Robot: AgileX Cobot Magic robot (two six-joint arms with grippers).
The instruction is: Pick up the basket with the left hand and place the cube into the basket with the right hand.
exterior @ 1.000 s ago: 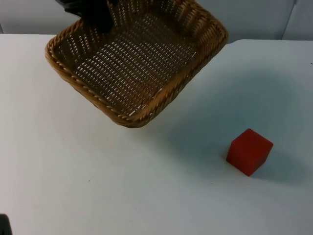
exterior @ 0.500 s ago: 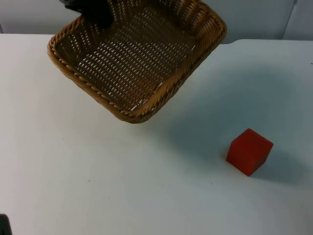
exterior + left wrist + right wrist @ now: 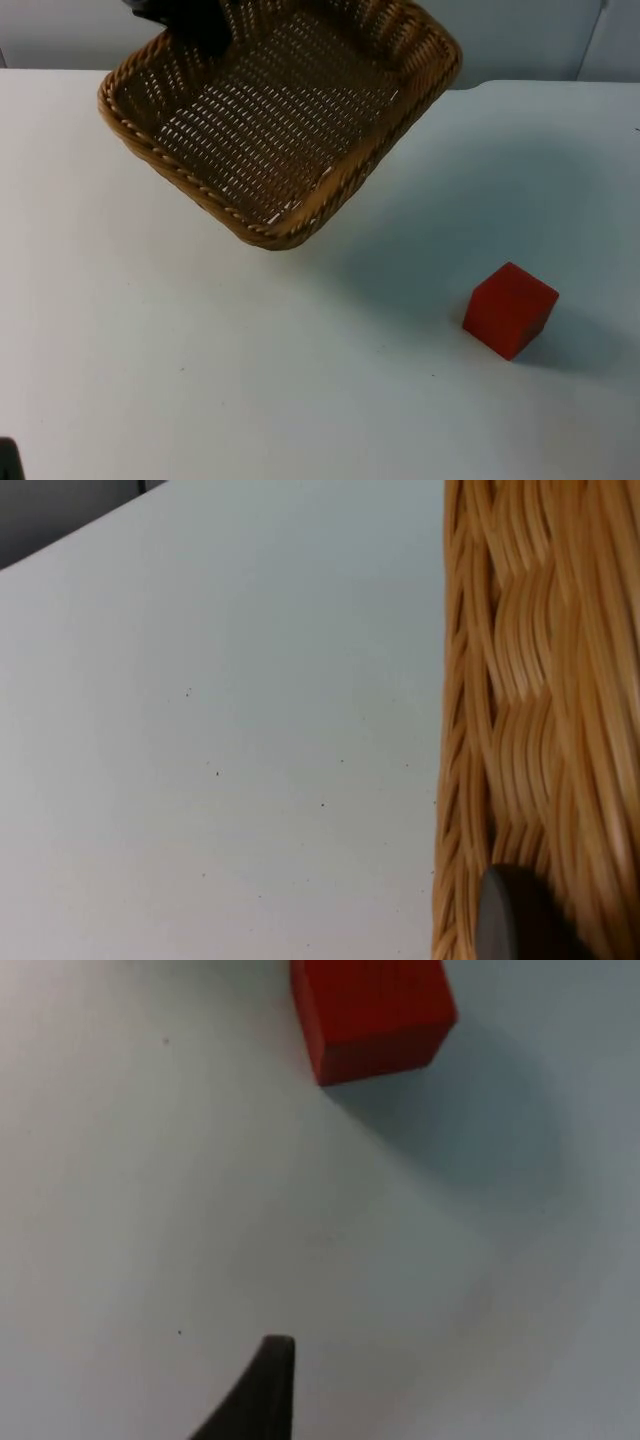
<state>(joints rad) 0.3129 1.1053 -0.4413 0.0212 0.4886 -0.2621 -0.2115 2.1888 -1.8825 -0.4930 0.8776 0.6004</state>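
The white bench [image 3: 150, 380] ends at a grey wall. The red cube [image 3: 509, 310] sits on it, well apart from the basket [image 3: 280, 120], which hangs tilted in the air. It could slip, since the left gripper [image 3: 195, 25] is clamped on just one rim. The right gripper [image 3: 262, 1390] hovers near the cube — I cannot tell if its fingers are apart.

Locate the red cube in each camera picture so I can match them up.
Top view: the red cube sits on the white table, toward the right, apart from the raised basket.
Left wrist view: basket weave and table, no cube.
Right wrist view: the cube lies ahead of the black fingertip.
Shared landmark: the white table.
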